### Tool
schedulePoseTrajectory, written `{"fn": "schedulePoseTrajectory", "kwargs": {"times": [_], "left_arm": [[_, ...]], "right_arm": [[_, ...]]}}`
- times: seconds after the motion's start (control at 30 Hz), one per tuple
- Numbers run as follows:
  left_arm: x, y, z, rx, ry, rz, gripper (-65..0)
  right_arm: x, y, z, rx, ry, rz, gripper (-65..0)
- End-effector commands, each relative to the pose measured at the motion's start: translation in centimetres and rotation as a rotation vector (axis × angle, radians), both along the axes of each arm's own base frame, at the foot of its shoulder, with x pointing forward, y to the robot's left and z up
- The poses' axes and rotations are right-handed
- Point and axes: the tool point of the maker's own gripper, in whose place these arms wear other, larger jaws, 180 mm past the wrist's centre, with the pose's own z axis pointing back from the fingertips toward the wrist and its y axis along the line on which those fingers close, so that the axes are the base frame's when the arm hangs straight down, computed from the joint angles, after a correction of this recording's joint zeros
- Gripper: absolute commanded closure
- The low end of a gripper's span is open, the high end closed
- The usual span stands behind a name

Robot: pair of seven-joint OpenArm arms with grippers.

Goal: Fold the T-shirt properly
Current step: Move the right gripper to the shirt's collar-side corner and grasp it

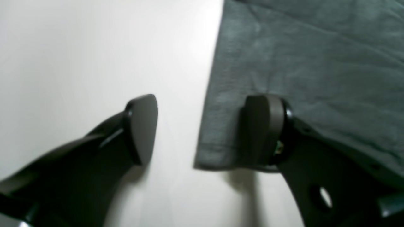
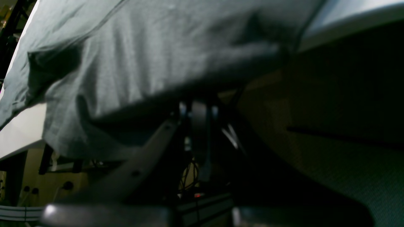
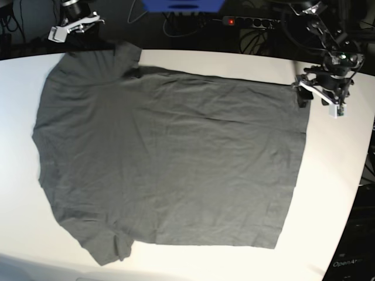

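- White table [image 3: 328,193] with the T-shirt [image 3: 170,158] spread flat across it, one sleeve overhanging the far edge.
- Left gripper [image 1: 202,129] hovers low over the hem corner, jaws spread wide, one finger [image 1: 263,129] above cloth.
- Right gripper [image 3: 75,23] sits beyond the far edge near the sleeve, jaws closed; whether it grips cloth cannot be told.

In the right wrist view the right hand [image 2: 199,126] is dark and blurred beneath the T-shirt [image 2: 151,56]; its fingertips cannot be made out. Beyond it, the tabletop [image 2: 19,132] runs off frame.
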Motion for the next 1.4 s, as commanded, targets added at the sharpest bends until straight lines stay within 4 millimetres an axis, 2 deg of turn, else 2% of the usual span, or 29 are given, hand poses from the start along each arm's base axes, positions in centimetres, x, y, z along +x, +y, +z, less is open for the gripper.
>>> {"fn": "schedulePoseTrajectory", "kwargs": {"times": [0.0,0.13,0.6,0.67,0.8,0.87,1.03,1.37], "left_arm": [[-0.2,-0.4,-0.2,-0.002,0.021,-0.018,-41.6],[-0.4,-0.5,-0.4,-0.004,0.028,-0.018,-41.6],[-3.4,-0.7,-2.6,-0.02,0.238,-0.031,-39.9],[-3.9,-0.9,-3.2,-0.033,0.272,-0.032,-31.6],[-4.4,-1.2,-4.4,-0.061,0.323,-0.033,-7.1],[-4.7,-0.8,-4.7,-0.059,0.338,-0.033,-0.6],[-5.7,-1.3,-6.1,-0.099,0.378,-0.03,-2.2],[-5.3,-1.5,-5.6,-0.094,0.357,-0.031,-2.2]], "right_arm": [[1.8,-1.7,2.0,0.001,-0.103,-0.061,-0.3],[1.8,-1.7,2.0,0.001,-0.103,-0.061,-0.3],[2.4,-1.4,1.9,0.003,-0.101,-0.048,-0.3],[2.5,-1.3,1.7,0.004,-0.095,-0.043,-0.3],[2.4,-1.3,1.7,0.005,-0.091,-0.04,-0.3],[2.4,-1.3,1.7,0.005,-0.091,-0.04,-0.3],[2.4,-1.3,1.7,0.005,-0.091,-0.04,-0.3],[2.4,-1.1,1.7,-0.02,-0.093,-0.009,-0.3]]}}
